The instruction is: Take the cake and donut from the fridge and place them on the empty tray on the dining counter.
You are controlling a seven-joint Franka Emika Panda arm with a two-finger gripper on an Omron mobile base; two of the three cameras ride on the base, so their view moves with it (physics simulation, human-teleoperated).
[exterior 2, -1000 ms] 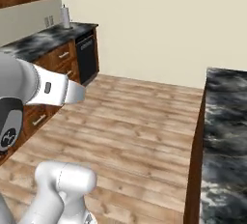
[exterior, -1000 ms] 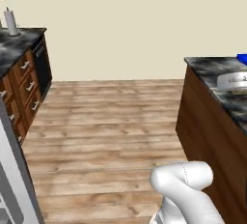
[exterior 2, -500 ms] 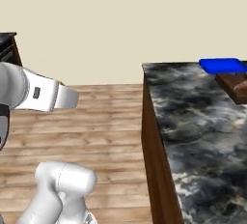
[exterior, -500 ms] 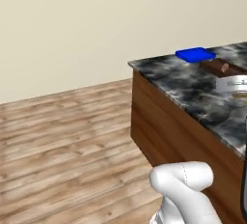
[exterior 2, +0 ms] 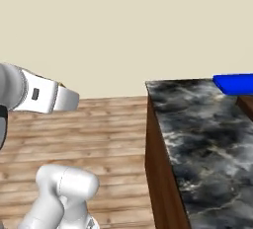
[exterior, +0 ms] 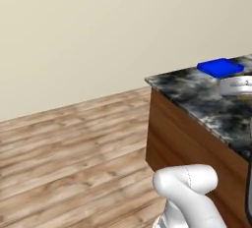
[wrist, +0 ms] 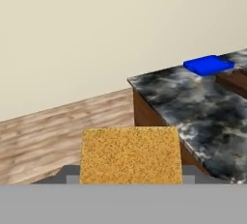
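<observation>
Since half a second ago both base views have swung further round, a camera shift; the counter (exterior: 206, 99) now fills the right of each. At its far end sits the blue tray (exterior: 220, 67). From the left base view the robot's own pale hand (exterior: 236, 85) shows just beside the tray. The hand view alone shows the cake (wrist: 130, 154), a tan speckled square held in the gripper (wrist: 130, 177), jaws closed against its sides.

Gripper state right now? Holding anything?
Gripper: shut on the cake, tan square held between its fingertips in the hand view.
</observation>
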